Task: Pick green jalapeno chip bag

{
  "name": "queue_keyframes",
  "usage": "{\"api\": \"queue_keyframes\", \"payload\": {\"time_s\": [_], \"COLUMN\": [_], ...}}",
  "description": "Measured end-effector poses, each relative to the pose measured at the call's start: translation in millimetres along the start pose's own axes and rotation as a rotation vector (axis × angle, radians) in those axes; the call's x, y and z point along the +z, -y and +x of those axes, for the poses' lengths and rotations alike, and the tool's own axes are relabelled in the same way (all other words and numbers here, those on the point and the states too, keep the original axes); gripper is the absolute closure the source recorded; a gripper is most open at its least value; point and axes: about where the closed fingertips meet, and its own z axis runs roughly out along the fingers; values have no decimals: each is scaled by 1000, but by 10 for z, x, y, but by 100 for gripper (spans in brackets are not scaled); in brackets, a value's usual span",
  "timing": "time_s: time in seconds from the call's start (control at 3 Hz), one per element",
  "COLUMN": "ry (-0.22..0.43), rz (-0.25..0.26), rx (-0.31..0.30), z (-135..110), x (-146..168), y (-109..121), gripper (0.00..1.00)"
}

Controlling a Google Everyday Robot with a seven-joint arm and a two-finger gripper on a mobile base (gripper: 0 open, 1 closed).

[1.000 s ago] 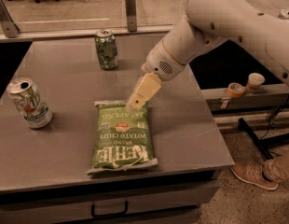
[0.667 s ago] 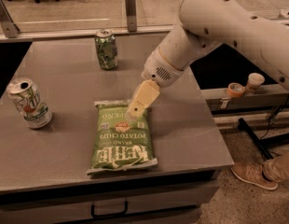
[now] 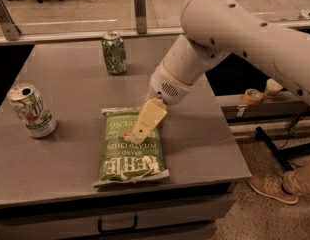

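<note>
Two cans on the table [image 3: 70, 84]: green patterned can [image 3: 114, 53] upright at the far edge, 7UP can [image 3: 31, 110] upright near the left edge; can't see inside either. The green jalapeno chip bag [image 3: 130, 159] lies flat near the front edge, well apart from both, KETTLE lettering toward the front. Versus a second ago: bag and cans haven't moved, and my pincer [image 3: 141, 129] has come down and left from just past the bag's far right corner to over its upper half. My arm [image 3: 235, 29] comes in from the upper right, wrist angled down-left. The pincer is still mostly open and closing; can't tell if it's touching the bag.
</note>
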Motion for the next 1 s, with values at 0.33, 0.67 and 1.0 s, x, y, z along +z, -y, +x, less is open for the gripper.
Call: {"api": "queue_keyframes", "payload": {"time_s": [0.33, 0.67, 1.0], "ry": [-18, -26, -26], "rz": [-24, -31, -31], "rx": [1, -4, -4], "z": [31, 35, 27], "x": [95, 123, 109], "y": [-69, -61, -64], "gripper": [42, 64, 87]}}
